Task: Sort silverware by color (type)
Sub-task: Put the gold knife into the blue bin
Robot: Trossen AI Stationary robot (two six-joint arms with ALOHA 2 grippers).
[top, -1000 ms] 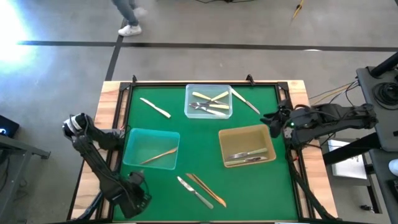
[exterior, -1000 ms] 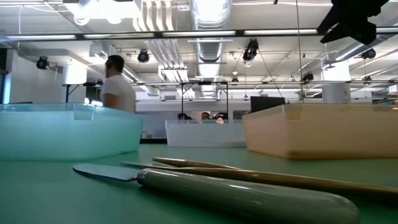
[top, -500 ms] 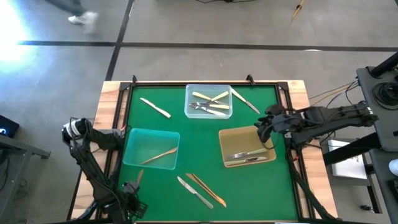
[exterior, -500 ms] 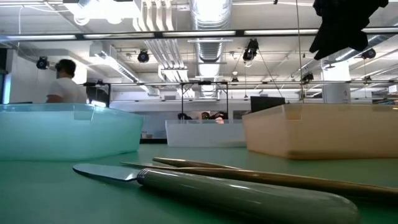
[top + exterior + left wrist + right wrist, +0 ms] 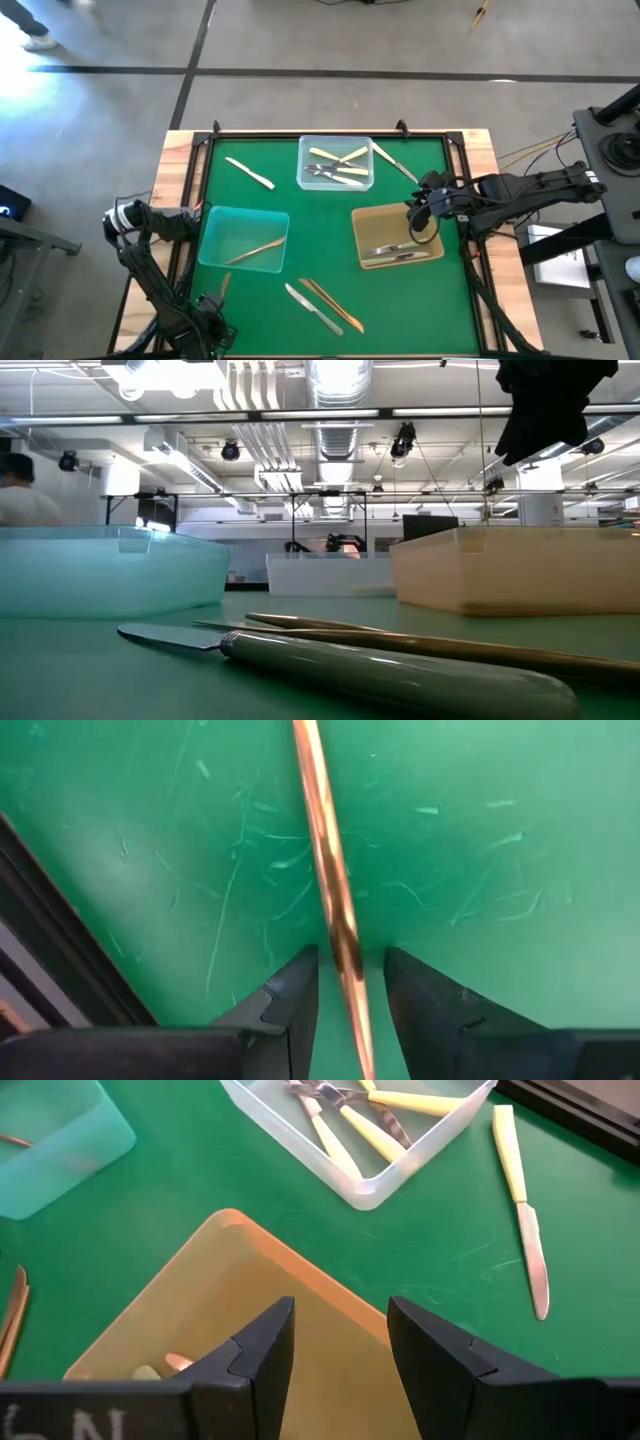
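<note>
On the green felt table (image 5: pixel 320 250), slim silverware is spread: a cream-handled knife (image 5: pixel 250 173) at the far left, another cream-handled knife (image 5: pixel 394 161) beside the clear square tray (image 5: pixel 336 183), and a grey-handled knife (image 5: pixel 313 308) with a coppery gold piece (image 5: pixel 333 305) near the front edge. Cream utensils (image 5: pixel 338 156) and a silver piece are seen in the clear tray, a coppery utensil (image 5: pixel 256 250) in the teal translucent tray (image 5: pixel 243 262), and silver utensils (image 5: pixel 400 249) in the amber translucent tray (image 5: pixel 396 212).

A coppery gold handle (image 5: pixel 328 870) lies between the part-open fingers of the left gripper (image 5: pixel 348 982) at the front left corner; its far end is cut off in the wrist view.

The right gripper (image 5: pixel 338 1342) is held spread over the amber tray's far right corner. Partial white lettering at its base is cut off and unreadable.
</note>
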